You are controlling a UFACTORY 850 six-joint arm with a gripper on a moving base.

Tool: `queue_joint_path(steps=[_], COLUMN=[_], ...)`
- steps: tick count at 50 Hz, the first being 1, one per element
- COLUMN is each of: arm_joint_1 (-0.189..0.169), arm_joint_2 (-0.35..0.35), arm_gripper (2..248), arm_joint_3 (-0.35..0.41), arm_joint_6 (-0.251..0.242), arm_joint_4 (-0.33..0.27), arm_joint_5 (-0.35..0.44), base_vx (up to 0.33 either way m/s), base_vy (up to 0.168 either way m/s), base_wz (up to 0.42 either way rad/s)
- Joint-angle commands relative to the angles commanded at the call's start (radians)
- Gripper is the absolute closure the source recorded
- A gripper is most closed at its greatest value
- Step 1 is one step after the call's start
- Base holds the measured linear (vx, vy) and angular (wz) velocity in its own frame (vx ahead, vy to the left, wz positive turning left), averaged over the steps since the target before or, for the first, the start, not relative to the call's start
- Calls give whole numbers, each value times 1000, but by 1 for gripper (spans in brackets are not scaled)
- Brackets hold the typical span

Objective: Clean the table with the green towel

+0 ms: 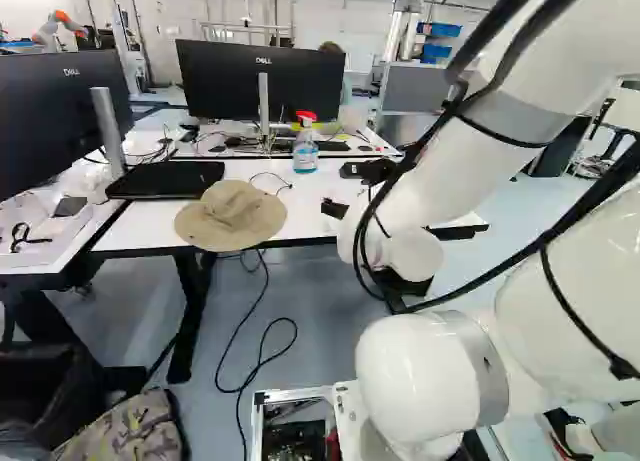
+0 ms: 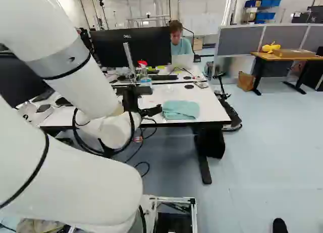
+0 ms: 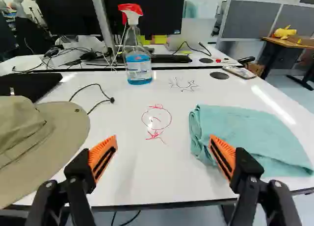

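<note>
Base views behind arm, facing ahead, sharing table; wrist view nearer, apparently angled down.

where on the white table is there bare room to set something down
The middle, between hat and green towel, short of the spray bottle, is free but for a red drawing. Crowded: the hat's end, with black slab and cable.

"How many things do you count on the near table?"

"One towel, one spray bottle, one hat and one phone."

"And drawings?"

"Two, one of them red."

"Monitors?"

"Two, in the left base view."

"Round black discs?"

"Two in the wrist view, one on each tabletop."
</note>
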Motion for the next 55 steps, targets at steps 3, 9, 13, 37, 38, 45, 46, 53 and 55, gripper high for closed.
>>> queue_joint_path(steps=[3, 9, 13, 37, 38, 45, 46, 53, 55], arm_joint_1=[0, 0, 0, -53, -57, -80, -83, -106, -113], arm_joint_2=[0, 0, 2, -5, -7, -19, -21, -34, -38], arm_gripper=[3, 3, 3, 3, 3, 3, 3, 3, 3], arm_joint_3=[0, 0, 0, -61, -66, -93, -97, -126, -135], arm_joint_6=[0, 0, 0, 0, 0, 0, 0, 0, 0], arm_joint_4=[0, 0, 0, 0, 0, 0, 0, 0, 0], arm_joint_5=[0, 0, 0, 0, 0, 0, 0, 0, 0], base_vx=[0, 0, 0, 0, 0, 0, 0, 0, 0], base_vy=[0, 0, 0, 0, 0, 0, 0, 0, 0], base_wz=[0, 0, 0, 0, 0, 0, 0, 0, 0])
